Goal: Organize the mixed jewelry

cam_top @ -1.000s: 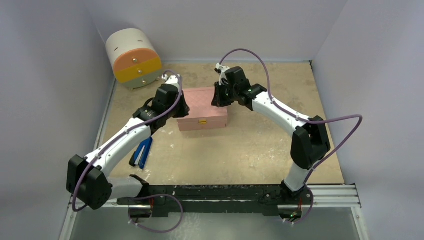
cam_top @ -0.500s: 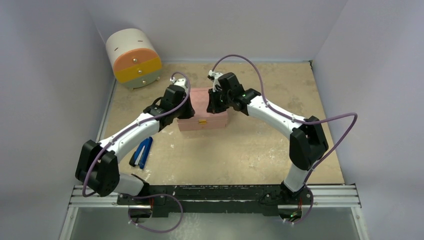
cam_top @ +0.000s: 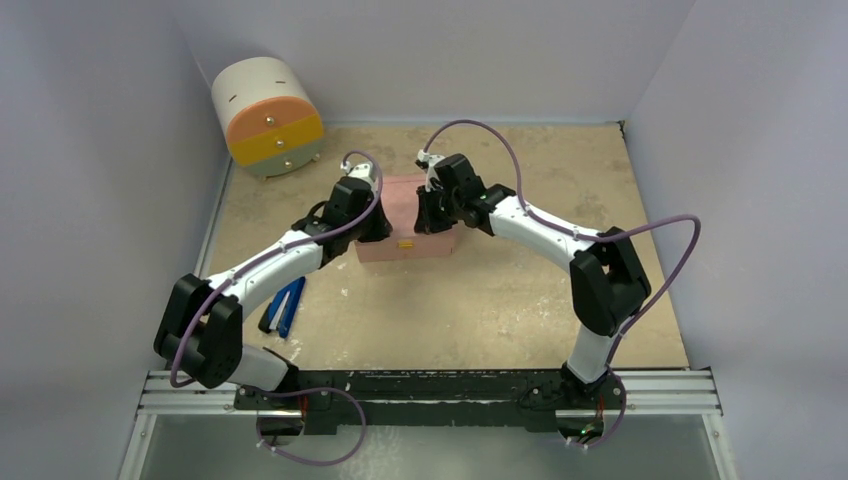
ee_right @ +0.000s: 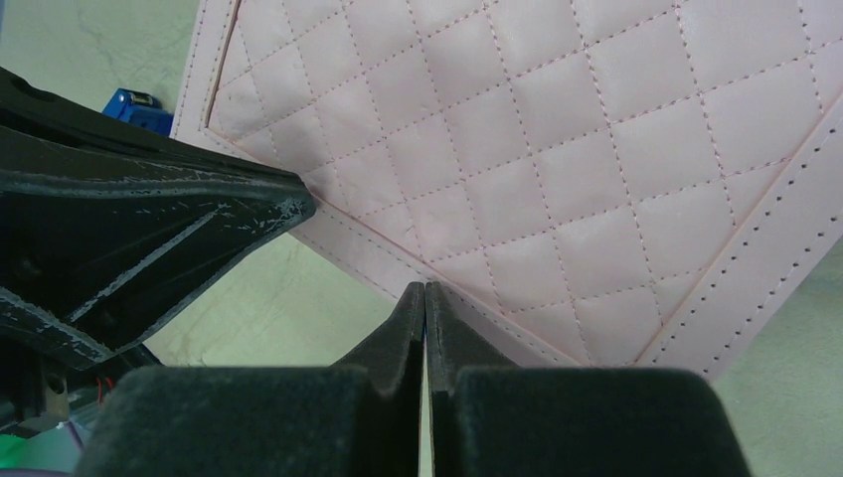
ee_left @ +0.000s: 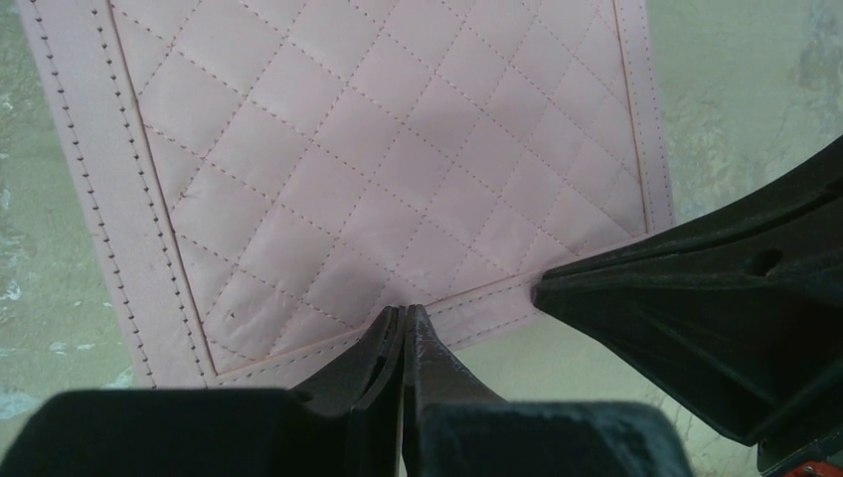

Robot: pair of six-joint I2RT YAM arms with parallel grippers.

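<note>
No jewelry shows in any view. The closed pink quilted box sits mid-table with its gold clasp facing the front. My left gripper is shut and empty, over the box's left side. In the left wrist view its tips sit at the stitched edge of the lid. My right gripper is shut and empty, over the box's right part. In the right wrist view its tips sit at the edge of the lid. The two grippers are close together; each shows in the other's wrist view.
A round cream drawer unit with orange and yellow drawers stands at the back left. A blue-handled tool lies on the table left of the box, under the left arm; it also shows in the right wrist view. Walls close in on the left, back and right.
Both arms have closed in over the box. The left gripper moved right onto its left side, and the right gripper moved left and nearer over the lid.
</note>
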